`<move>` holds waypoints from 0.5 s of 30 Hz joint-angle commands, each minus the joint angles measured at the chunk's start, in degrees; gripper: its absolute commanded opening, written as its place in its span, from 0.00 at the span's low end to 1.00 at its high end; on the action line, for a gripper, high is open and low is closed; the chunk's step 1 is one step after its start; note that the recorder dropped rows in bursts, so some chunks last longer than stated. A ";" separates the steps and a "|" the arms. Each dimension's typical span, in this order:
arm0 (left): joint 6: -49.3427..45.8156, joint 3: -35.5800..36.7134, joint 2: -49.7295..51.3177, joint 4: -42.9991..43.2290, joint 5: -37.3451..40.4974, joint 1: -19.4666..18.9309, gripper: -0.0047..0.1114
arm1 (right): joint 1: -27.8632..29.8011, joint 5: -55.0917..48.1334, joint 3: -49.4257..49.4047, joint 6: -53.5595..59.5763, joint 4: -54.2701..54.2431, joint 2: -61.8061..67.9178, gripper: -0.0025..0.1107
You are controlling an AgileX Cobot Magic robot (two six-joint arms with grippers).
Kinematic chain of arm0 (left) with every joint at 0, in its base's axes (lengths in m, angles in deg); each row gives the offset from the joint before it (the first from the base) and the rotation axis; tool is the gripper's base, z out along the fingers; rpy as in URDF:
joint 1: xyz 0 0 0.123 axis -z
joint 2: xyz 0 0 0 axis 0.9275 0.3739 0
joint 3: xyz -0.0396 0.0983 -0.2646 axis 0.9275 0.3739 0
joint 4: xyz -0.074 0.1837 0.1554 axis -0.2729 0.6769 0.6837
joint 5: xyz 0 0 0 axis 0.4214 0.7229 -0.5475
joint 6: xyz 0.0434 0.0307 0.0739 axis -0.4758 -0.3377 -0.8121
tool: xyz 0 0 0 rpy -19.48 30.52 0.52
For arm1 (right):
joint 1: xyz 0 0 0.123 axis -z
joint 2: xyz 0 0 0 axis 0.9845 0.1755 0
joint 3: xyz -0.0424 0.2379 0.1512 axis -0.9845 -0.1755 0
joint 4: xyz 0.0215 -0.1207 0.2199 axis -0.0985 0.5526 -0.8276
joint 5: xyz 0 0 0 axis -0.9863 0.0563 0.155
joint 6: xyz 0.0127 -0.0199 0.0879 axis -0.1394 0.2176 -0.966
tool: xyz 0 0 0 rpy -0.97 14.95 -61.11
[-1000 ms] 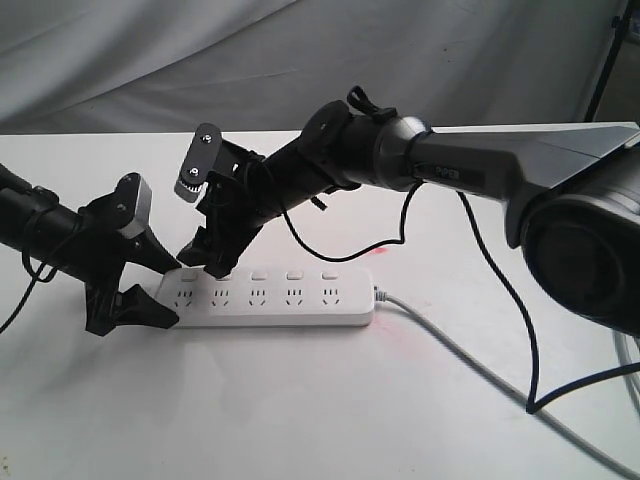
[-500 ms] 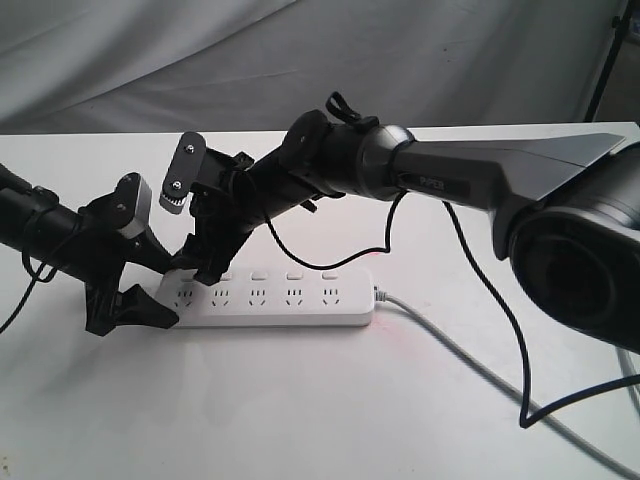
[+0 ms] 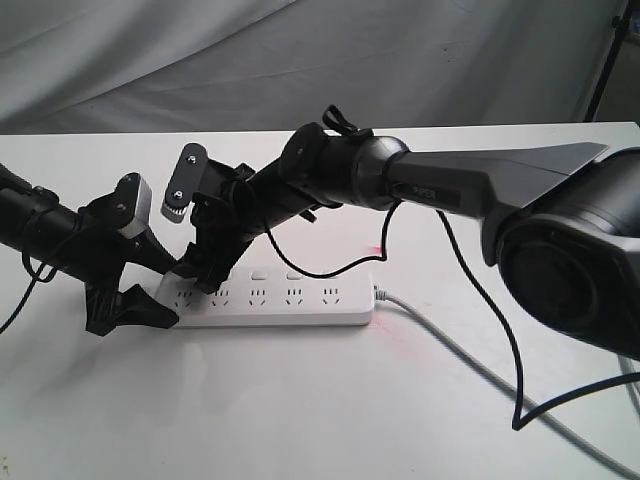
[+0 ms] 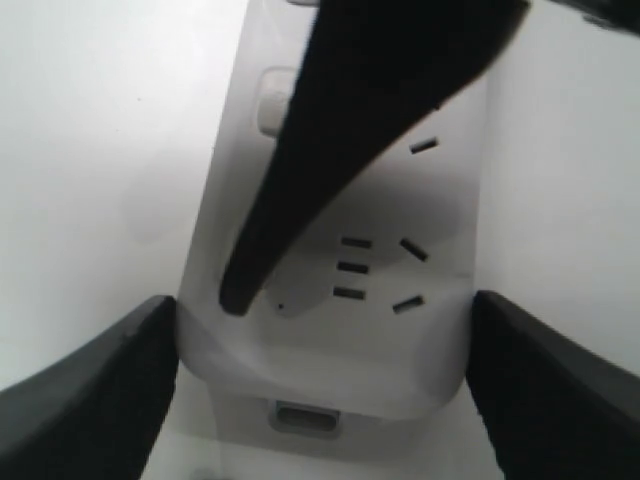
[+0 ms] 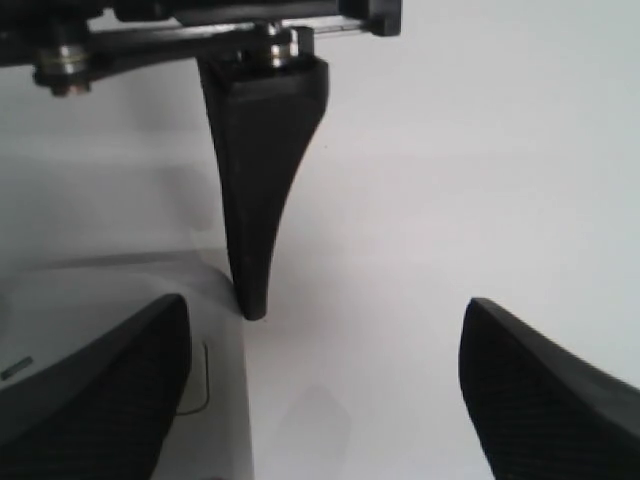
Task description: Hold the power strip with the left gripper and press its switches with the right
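The white power strip (image 3: 290,305) lies flat on the table, its grey cord (image 3: 470,365) running off to the right. My left gripper (image 3: 176,294) is shut on the strip's left end; in the left wrist view its fingers (image 4: 110,390) press against both long sides of the power strip (image 4: 400,340). My right gripper (image 3: 188,248) stands wide open over that same end. Its lower finger (image 4: 340,150) slants down onto the row of switches (image 3: 293,272), its tip near the endmost one (image 5: 200,385). Whether it presses I cannot tell.
The right arm's thick grey link (image 3: 480,180) reaches across above the strip, with a black cable (image 3: 505,330) looping down onto the table. A grey cloth (image 3: 300,60) hangs behind. The white table (image 3: 300,410) spreads out in front of the strip.
My right gripper has slid left along the strip and dropped a little, its lower finger now at the leftmost end. The left gripper has kept its hold and has not moved.
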 commanded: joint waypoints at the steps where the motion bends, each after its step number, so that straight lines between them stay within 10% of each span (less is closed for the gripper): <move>1: -0.13 -0.35 0.05 -0.96 0.07 0.35 0.04 | -0.31 0.36 0.01 0.13 2.14 0.49 0.64; 15: -0.13 -0.35 0.05 -0.96 0.07 0.35 0.04 | -0.52 -0.36 0.01 0.04 7.92 1.50 0.64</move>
